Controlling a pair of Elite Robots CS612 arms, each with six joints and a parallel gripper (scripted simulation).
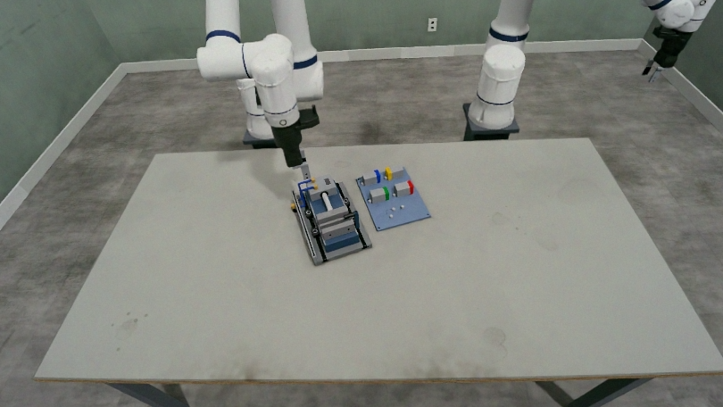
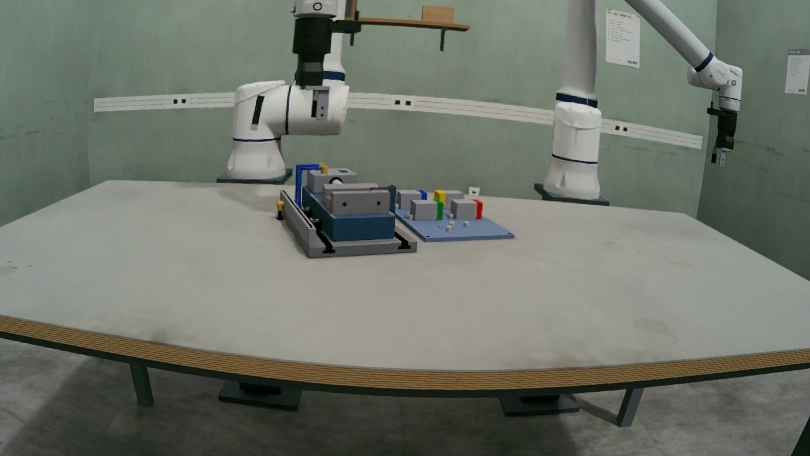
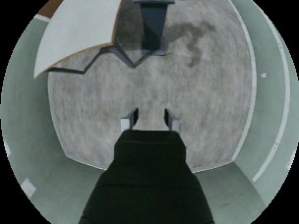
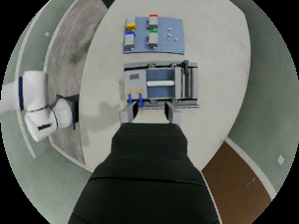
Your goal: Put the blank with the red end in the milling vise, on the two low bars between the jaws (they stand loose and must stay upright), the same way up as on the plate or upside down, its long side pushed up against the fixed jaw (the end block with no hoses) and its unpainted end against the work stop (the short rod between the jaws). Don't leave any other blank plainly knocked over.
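Right jaws: we see the right jaws (image 1: 302, 171) (image 2: 319, 104) (image 4: 149, 112) apart, above the hose end of the vise (image 1: 341, 241) (image 2: 362, 227) (image 4: 135, 90).
Left jaws: we see the left jaws (image 1: 652, 73) (image 2: 718, 155) (image 3: 150, 117) apart too, out past the tabletop (image 1: 455, 303) (image 2: 396, 317) (image 3: 81, 29) (image 4: 221, 49) edge, over floor.
Red-ended blank: on the blue plate (image 1: 410, 210) (image 2: 481, 229) (image 4: 164, 46), beside the green-ended blank (image 1: 378, 195) (image 2: 425, 210) (image 4: 153, 39).
Wall sheets: two printed sheets, one pale (image 2: 622, 36), one grey-headed (image 2: 797, 70); we can't read either.
Vise label: a dark patch (image 1: 327, 180) (image 2: 342, 170) (image 4: 134, 76) on the hose-end block, too small for us to read.
Edges: vise and plate stand near each other, a narrow strip between.
Room: we have broad open tabletop on the plate's side away from the vise.
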